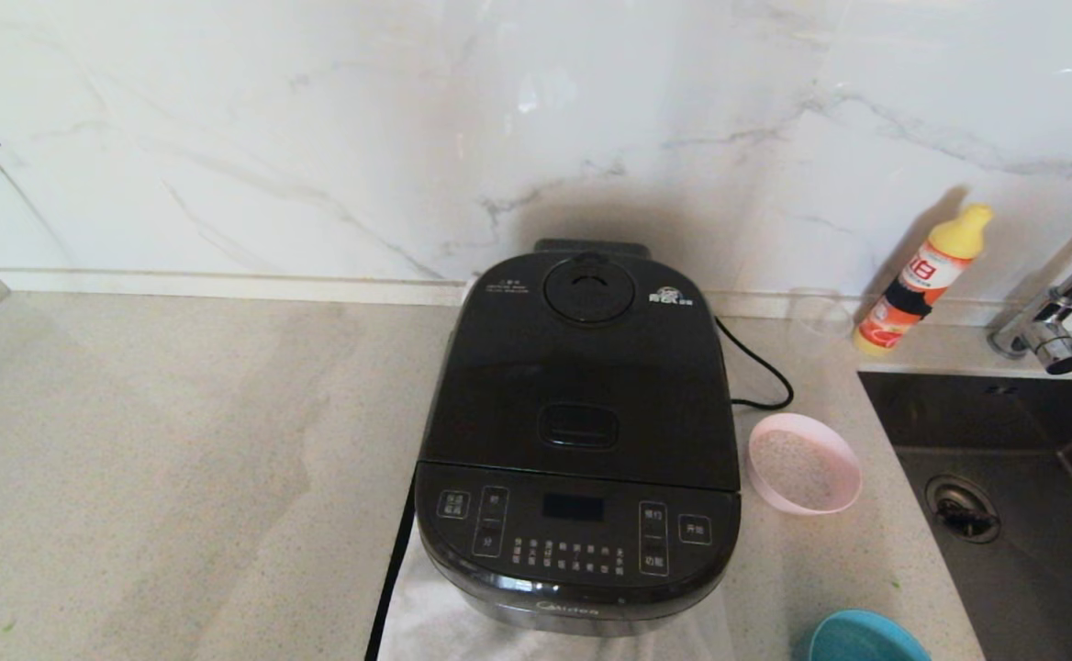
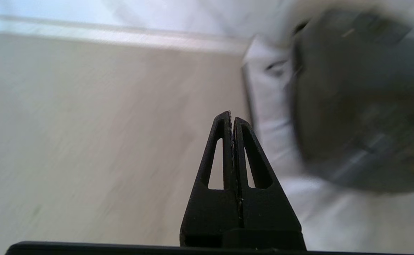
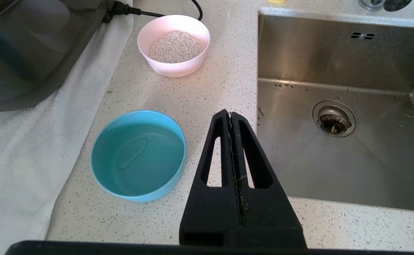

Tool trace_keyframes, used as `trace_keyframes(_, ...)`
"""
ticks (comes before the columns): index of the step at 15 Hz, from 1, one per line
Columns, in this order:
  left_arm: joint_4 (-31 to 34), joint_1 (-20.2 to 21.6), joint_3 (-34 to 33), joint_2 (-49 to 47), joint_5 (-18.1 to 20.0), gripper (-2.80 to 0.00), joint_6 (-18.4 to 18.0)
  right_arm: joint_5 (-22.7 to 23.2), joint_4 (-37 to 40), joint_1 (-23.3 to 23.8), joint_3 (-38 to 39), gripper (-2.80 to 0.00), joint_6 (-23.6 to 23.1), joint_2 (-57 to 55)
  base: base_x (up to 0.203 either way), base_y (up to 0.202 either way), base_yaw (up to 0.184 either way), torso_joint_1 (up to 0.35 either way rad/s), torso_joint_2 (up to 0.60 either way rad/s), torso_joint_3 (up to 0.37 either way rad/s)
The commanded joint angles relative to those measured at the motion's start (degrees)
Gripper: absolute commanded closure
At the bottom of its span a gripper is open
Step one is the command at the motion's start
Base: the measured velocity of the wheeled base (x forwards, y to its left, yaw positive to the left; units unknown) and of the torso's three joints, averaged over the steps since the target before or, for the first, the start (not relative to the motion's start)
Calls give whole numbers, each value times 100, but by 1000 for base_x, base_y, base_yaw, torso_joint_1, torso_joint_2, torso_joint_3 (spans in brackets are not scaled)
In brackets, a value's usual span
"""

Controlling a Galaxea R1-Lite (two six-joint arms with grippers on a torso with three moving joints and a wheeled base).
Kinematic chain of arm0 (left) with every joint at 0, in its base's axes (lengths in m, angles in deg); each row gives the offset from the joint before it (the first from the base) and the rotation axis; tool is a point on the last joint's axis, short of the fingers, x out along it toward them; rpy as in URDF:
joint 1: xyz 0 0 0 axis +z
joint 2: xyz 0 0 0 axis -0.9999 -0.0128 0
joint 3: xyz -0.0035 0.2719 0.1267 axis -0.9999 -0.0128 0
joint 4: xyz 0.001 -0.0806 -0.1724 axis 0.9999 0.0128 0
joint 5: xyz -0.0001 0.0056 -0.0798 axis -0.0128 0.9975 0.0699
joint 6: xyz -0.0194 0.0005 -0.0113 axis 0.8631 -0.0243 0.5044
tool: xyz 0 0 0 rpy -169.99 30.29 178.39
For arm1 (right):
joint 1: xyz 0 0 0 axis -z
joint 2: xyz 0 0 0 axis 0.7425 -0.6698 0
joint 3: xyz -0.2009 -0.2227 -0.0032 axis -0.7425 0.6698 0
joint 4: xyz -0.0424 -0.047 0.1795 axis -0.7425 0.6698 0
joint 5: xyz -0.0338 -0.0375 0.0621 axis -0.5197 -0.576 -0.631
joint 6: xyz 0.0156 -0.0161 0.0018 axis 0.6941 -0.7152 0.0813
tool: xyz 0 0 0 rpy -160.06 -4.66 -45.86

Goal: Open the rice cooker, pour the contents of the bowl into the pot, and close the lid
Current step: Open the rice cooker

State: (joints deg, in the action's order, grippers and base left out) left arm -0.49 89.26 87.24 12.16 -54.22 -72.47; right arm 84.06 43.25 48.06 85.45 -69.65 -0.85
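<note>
The black rice cooker (image 1: 579,441) stands mid-counter on a white cloth, its lid (image 1: 582,386) down, so the pot is hidden. A pink bowl (image 1: 804,463) (image 3: 173,45) of white rice grains sits just right of the cooker. A blue bowl (image 1: 866,637) (image 3: 138,154) holding water sits nearer the front edge. My right gripper (image 3: 231,114) is shut and empty, hovering over the counter between the blue bowl and the sink. My left gripper (image 2: 231,114) is shut and empty, over bare counter left of the rice cooker (image 2: 363,102). Neither arm shows in the head view.
A steel sink (image 1: 1013,496) (image 3: 341,106) with a tap (image 1: 1055,321) lies on the right. An orange bottle with a yellow cap (image 1: 923,280) and a clear glass (image 1: 819,317) stand by the marble wall. The cooker's black cord (image 1: 756,367) loops behind the pink bowl.
</note>
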Motion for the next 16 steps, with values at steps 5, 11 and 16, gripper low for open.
trace_keyframes(5,611,-360,3438,-4373,1120,0,750,1,-1,-1,0,0,4,3,0,0,0,0,0,0)
trace_keyframes(11,1338,-2849,5435,-6681,1657,0,1948,1,-1,-2,0,0,3,5,0,0,0,0,0,0)
trace_keyframes(16,1327,-3813,5260,-7199,1362,0,2301,1,-1,-2,0,0,5,-2,0,0,0,0,0,0)
